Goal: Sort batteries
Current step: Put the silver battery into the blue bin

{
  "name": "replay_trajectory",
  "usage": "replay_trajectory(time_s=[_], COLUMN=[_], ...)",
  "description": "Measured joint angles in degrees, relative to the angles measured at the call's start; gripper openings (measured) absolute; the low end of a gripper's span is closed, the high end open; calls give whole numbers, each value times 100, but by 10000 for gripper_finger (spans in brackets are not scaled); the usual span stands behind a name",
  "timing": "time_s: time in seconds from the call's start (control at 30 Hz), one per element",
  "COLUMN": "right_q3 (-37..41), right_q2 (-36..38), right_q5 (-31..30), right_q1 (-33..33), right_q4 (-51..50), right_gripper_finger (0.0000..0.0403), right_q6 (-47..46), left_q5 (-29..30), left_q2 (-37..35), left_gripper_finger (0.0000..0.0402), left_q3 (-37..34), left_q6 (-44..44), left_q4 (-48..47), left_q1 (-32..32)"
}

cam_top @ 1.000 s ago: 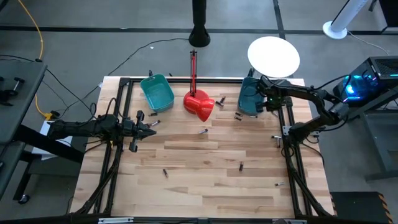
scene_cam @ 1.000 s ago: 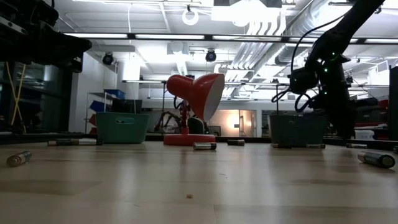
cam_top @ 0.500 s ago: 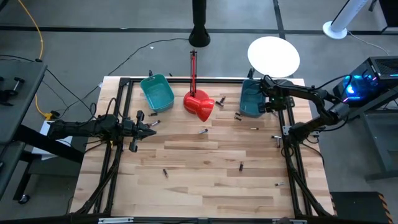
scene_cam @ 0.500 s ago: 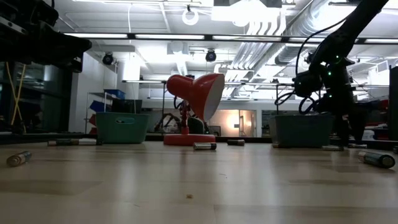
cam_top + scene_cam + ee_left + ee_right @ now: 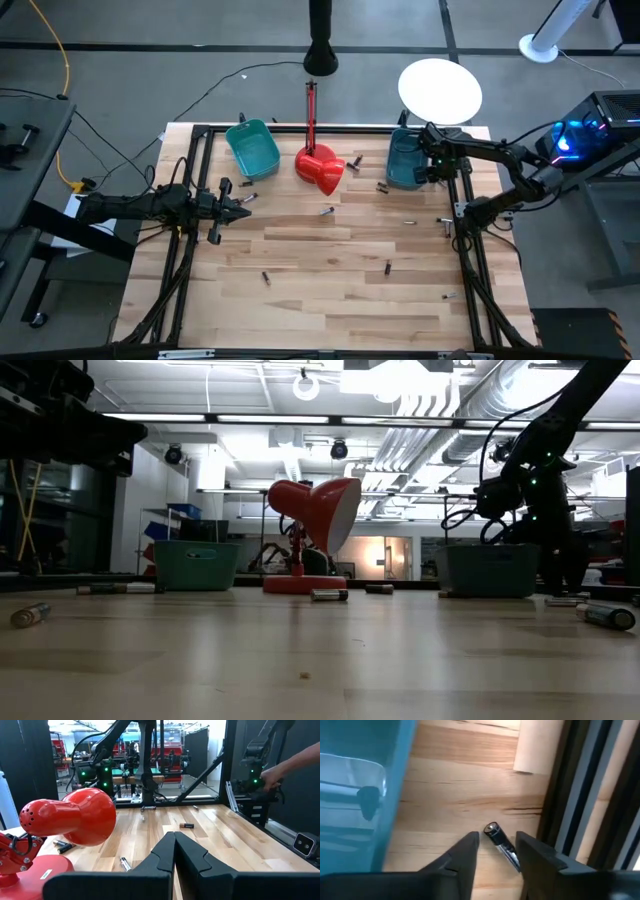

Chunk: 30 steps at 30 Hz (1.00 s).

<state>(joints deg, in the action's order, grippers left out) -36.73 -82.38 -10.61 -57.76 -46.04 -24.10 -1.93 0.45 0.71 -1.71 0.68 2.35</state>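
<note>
Several small dark batteries lie scattered on the wooden table (image 5: 330, 300), such as one battery (image 5: 327, 211) near the middle. Two teal bins stand at the far side, the left bin (image 5: 252, 148) and the right bin (image 5: 403, 160). My right gripper (image 5: 433, 172) points down just right of the right bin, open. In the right wrist view its fingers (image 5: 470, 847) stand on either side of one battery (image 5: 504, 847) that lies flat on the wood. I cannot tell whether they touch it. My left gripper (image 5: 243, 200) waits shut at the left side, level above the table.
A red desk lamp (image 5: 322, 170) stands between the bins. The black frame rail (image 5: 580, 795) runs close beside the battery under my right gripper. A person's arm (image 5: 295, 762) shows beyond the table's right side. Open wood lies toward the near edge.
My right gripper has moved down only a little, and stands low beside the right bin over a battery. My left arm has kept still.
</note>
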Motion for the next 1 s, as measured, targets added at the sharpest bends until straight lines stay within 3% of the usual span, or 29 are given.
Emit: replay_trajectory(time_s=[0.13, 0.2, 0.47, 0.77, 1.0], right_q3=[4, 4, -152, -1000, -1219], right_q2=[-2, -3, 82, 1214, 2021], right_q5=[68, 87, 144, -226, 912], right_q1=[4, 4, 2, 4, 635], right_q4=[-38, -46, -692, -1160, -692], right_gripper_finger=[34, 13, 6, 3, 3], right_q6=[-102, -114, -216, -555, -1105], left_q5=[0, 0, 0, 0, 0], left_q2=[-1, -1, 0, 0, 0], left_gripper_finger=[0, 0, 0, 0, 0], left_q3=[0, 0, 0, 0, 0], left_q6=[-1, 2, 2, 2, 1], left_q4=[1, 0, -2, -2, 0], left_q1=[-1, -1, -1, -1, -1])
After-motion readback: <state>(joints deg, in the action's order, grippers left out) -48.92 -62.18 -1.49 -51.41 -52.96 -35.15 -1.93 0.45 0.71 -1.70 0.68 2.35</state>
